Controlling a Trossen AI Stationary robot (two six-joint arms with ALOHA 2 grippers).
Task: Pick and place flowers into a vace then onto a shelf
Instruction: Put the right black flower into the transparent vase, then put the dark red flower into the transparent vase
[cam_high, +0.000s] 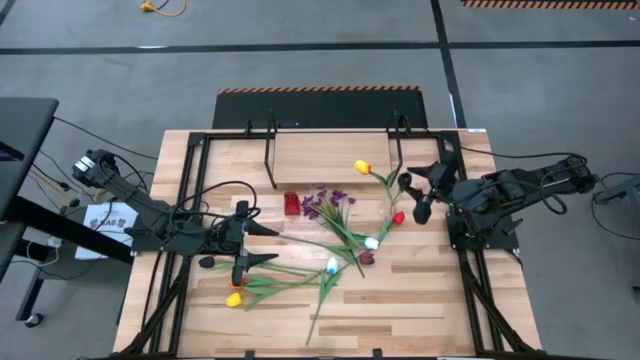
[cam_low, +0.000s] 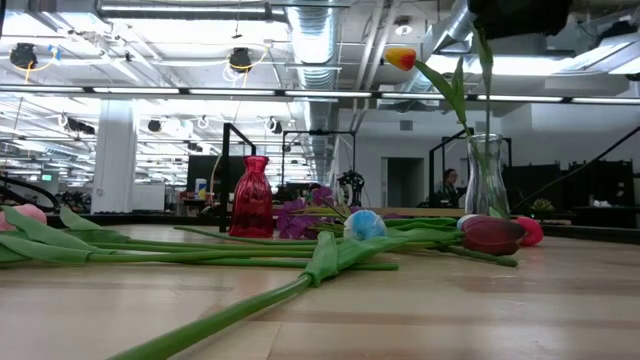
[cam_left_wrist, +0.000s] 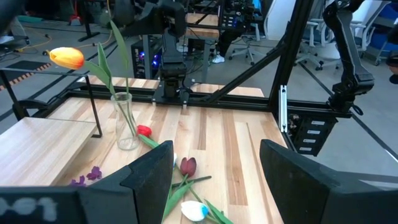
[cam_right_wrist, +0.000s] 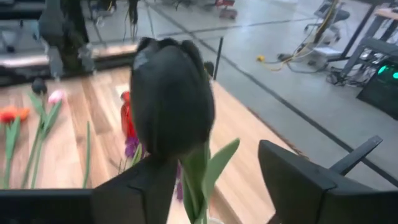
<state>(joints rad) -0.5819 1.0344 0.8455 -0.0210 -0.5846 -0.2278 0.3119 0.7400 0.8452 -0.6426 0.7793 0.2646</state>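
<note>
So the shelf (cam_high: 320, 155) sits bare at the table's far edge, with most flowers (cam_high: 340, 235) lying flat mid-table. The clear vase (cam_low: 486, 178) beside the right gripper (cam_high: 422, 190) holds an upright orange tulip (cam_low: 401, 57). That gripper's jaws stand apart around a dark tulip (cam_right_wrist: 171, 102), stem down, probably just dropped in. Next: fetch another stem. The left gripper (cam_high: 262, 243) waits, jaws apart.

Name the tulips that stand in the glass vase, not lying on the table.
The orange-yellow tulip and the black tulip stand upright in the clear vase; the rest lie flat.
</note>
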